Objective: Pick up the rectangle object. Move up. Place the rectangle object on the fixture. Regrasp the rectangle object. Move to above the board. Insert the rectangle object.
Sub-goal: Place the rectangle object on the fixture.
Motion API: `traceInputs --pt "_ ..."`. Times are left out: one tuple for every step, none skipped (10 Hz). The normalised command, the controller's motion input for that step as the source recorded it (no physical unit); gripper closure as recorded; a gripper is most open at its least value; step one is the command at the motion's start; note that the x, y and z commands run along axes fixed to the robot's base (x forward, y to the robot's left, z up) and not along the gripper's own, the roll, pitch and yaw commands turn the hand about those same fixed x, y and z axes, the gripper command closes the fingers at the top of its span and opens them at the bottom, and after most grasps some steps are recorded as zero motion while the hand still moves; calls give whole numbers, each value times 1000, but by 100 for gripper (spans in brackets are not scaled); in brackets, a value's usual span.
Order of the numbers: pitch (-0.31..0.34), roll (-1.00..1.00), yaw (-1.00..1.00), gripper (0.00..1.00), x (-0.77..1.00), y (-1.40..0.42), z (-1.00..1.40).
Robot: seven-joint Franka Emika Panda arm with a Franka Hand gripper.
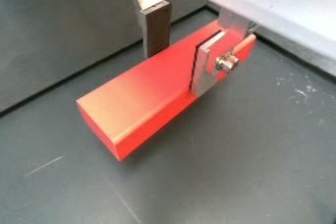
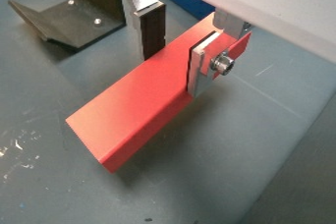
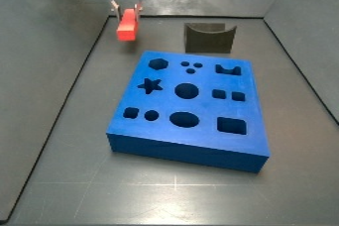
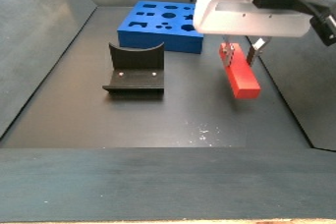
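The floor is a dark grey sheet with small scratches and pale specks, closed in by grey walls. Near the front of a side view stands the fixture, well apart from the block. The red-orange block is held above the floor by a side wall. The gripper is low over the middle of it, and in both wrist views its silver fingers stand on both long sides and clamp it. Farther back lies the blue board with dark holes.
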Motion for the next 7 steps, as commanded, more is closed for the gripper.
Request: traceInputs --pt "0 0 0 100 0 0 1000" --pt "0 17 20 100 -4 -4 1000" --pt "29 23 17 100 -20 -2 1000" --pt "43 34 12 100 -26 0 1000" --pt "49 49 4 100 -30 2 1000" --pt "54 66 -4 100 -35 5 1000" --pt "61 90 -11 100 -42 9 1000"
